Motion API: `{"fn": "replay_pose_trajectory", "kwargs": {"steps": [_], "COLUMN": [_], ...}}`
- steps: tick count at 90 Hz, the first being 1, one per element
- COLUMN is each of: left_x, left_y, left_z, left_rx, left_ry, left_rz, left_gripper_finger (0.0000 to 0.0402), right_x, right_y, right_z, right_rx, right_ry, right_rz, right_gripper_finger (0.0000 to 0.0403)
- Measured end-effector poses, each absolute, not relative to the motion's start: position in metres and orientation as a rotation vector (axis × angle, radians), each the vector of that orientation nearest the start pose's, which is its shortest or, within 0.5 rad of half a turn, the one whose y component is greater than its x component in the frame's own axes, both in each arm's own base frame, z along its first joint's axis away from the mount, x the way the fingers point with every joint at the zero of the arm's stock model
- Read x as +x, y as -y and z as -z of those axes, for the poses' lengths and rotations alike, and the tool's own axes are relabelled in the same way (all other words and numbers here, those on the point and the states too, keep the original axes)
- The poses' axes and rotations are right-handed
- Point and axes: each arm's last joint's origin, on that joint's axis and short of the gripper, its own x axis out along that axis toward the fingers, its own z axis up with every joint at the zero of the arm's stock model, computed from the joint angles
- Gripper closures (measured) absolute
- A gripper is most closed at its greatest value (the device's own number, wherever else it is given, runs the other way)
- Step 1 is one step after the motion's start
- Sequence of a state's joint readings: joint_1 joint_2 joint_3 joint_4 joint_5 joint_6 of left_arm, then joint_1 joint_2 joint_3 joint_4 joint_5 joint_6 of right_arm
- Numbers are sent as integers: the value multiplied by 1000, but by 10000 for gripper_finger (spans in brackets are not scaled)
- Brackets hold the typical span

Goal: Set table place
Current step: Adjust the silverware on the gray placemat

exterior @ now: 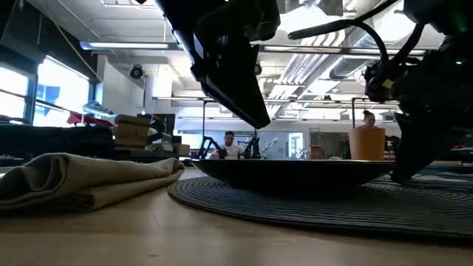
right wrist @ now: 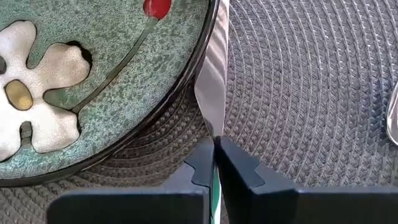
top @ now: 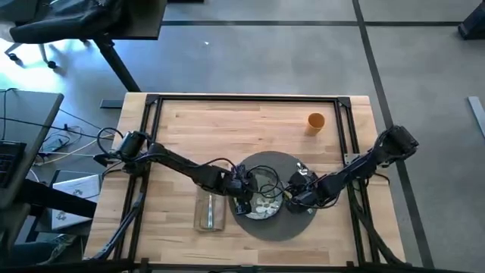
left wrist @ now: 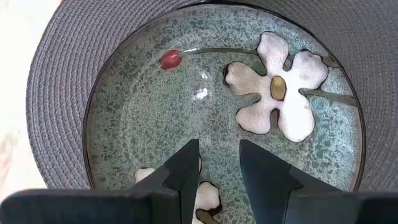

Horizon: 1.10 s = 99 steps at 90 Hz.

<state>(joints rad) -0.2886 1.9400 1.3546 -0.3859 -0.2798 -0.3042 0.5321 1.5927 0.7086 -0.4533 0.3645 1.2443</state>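
The right gripper point(right wrist: 215, 163) is seen clenched on a thin metal cutlery piece point(right wrist: 212, 87), a flat blade that is held over the grey woven mat point(right wrist: 305, 93) with its edge lying just beside the dark rim of the green floral plate point(right wrist: 106, 74); whether the blade touches the rim cannot be told. A second metal piece point(right wrist: 392, 115) is glimpsed at the edge of the right wrist view, resting on the mat. The left gripper point(left wrist: 219, 174) is held released above the plate point(left wrist: 161, 106), its two dark fingers parted with nothing between them, over the white flower painted in the glaze. In the high view the plate point(top: 261, 199) is left of centre on the round mat point(top: 277, 168), which is placed toward the near middle of the light wooden tabletop point(top: 227, 125), both arms being met over it from either side. The beige napkin point(top: 210, 212) is laid on the tabletop just beside the mat, on the left arm's side. The small orange cup point(top: 315, 122) is stood upright well apart from the mat, toward the far right part of the tabletop
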Motion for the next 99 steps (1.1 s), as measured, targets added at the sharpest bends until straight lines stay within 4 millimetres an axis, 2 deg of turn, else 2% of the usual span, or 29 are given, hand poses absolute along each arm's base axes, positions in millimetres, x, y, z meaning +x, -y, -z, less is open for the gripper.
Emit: {"fn": "replay_pose_trajectory", "kwargs": {"steps": [22,37,50,60,83,99], "left_x": [392,392,392,392,393,393], "left_y": [108,108,108,108,108,108], "left_z": [-185,-186,-186,-186,-187,-187], "left_rx": [-10,-10,-10,-12,-16,-16], "left_ry": [-920,-919,-918,-914,-901,-902], "left_rz": [-133,-133,-132,-132,-129,-130], "left_gripper_finger": [304,304,304,304,304,304], "right_x": [213,207,208,210,222,224], "right_y": [-124,-121,-118,-115,-112,-109], "right_z": [-125,-139,-151,-149,-131,-129], "right_rx": [588,607,588,554,479,468], "right_ry": [-1136,-1132,-1061,-1053,-1074,-1025], "right_rz": [567,533,497,505,508,568], "right_gripper_finger": [403,403,403,403,403,403]}}
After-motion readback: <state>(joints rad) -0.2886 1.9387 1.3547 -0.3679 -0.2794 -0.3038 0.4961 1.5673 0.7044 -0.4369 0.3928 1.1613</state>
